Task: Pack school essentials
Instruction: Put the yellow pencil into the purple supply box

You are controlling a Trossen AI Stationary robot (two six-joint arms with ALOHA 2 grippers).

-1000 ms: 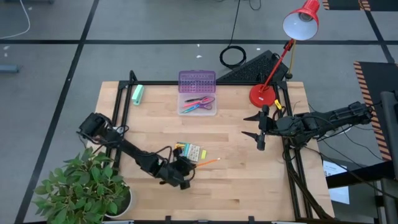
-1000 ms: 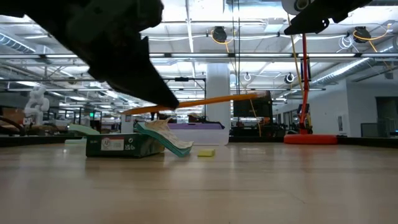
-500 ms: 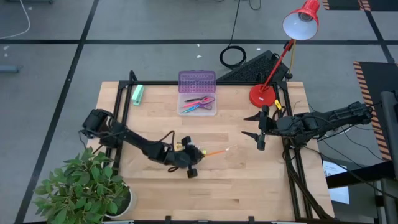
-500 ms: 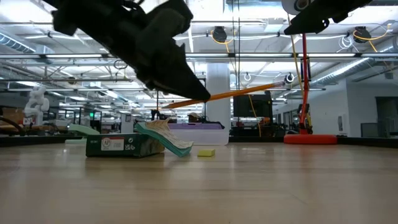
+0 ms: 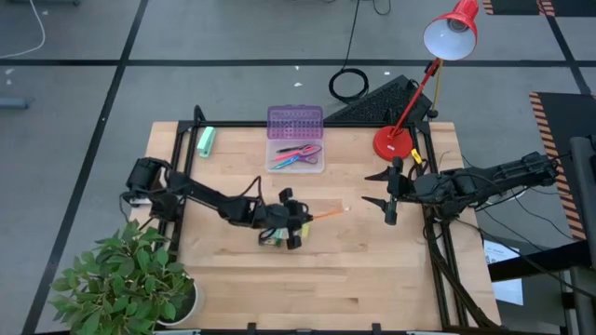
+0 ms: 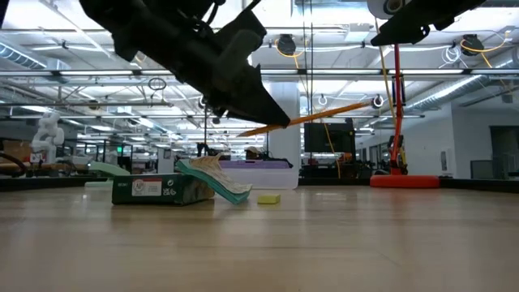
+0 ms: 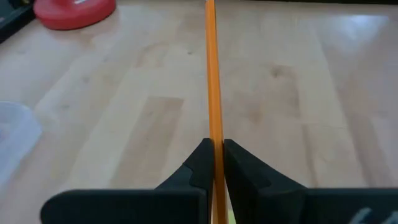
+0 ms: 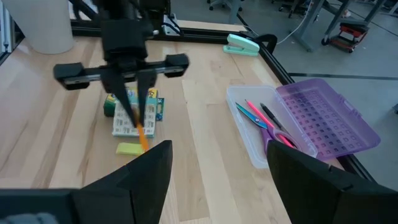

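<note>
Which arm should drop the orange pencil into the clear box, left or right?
Left. The left gripper is already shut on the orange pencil, lifted off the table near the clear box. The right gripper hangs open by the table's right edge, holding nothing.

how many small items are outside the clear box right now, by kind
orange pencil, held in the left gripper: 1
crayon box: 1
yellow piece: 1
mint-green stapler: 1
calculator: 1
total: 5
</note>
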